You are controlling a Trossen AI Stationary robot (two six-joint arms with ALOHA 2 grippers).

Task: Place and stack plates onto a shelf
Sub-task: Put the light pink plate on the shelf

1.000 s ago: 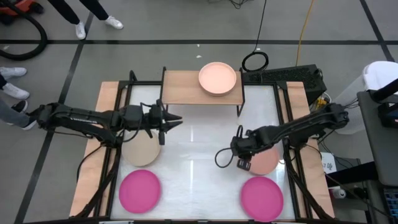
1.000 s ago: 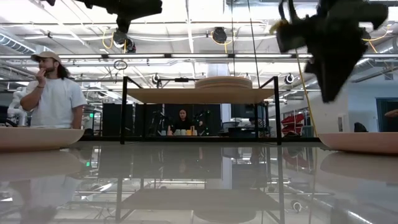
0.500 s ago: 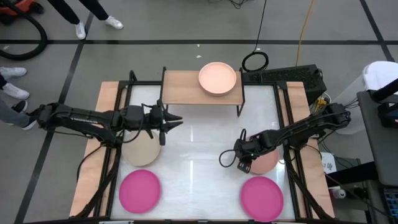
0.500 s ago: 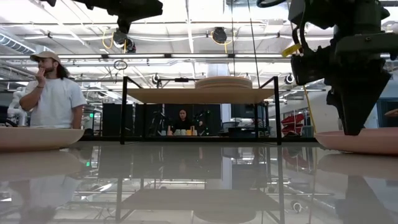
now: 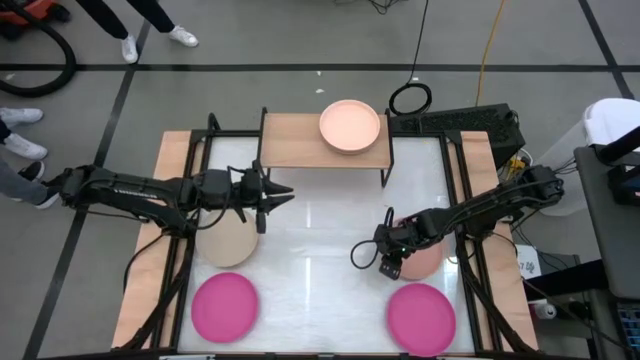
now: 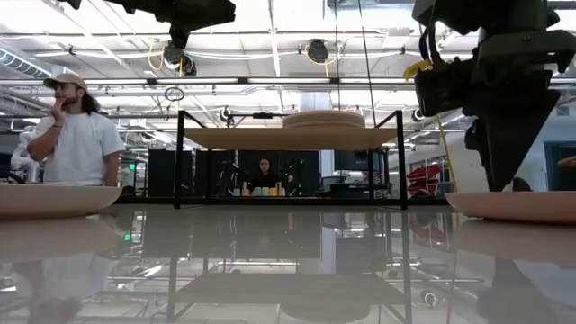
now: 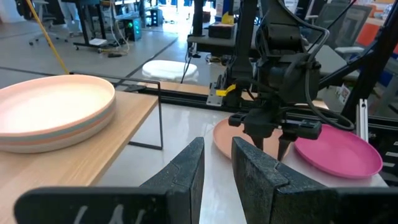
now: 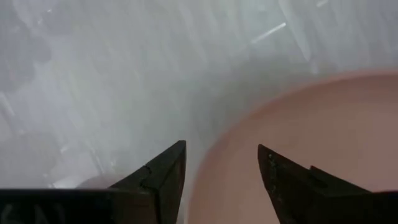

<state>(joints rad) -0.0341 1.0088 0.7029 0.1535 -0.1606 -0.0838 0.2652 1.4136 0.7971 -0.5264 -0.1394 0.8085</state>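
Observation:
A stack of plates (image 5: 350, 126), peach on top, sits on the right half of the light-wood shelf (image 5: 295, 142) at the table's far edge. A salmon plate (image 5: 430, 260) lies flat at the right, with a magenta plate (image 5: 421, 318) nearer. A beige plate (image 5: 228, 243) and another magenta plate (image 5: 225, 306) lie at the left. My right gripper (image 8: 221, 149) points down, open, low over the salmon plate's left rim (image 8: 214, 155), one finger outside it and one inside. My left gripper (image 7: 217, 163) hovers above the beige plate, its fingers a narrow gap apart, holding nothing.
The shelf's left half is bare wood. Black frame rails (image 5: 470, 200) run along both sides of the white tabletop (image 5: 310, 250), whose middle holds no objects. In the low view, a person (image 6: 76, 135) stands beyond the table at the left and another sits far behind the shelf.
My right gripper has come down from well above the table and shifted a little toward the near right. It now stands low over the salmon plate's left rim. The salmon plate has slid a little to the left; the other plates have stayed in place.

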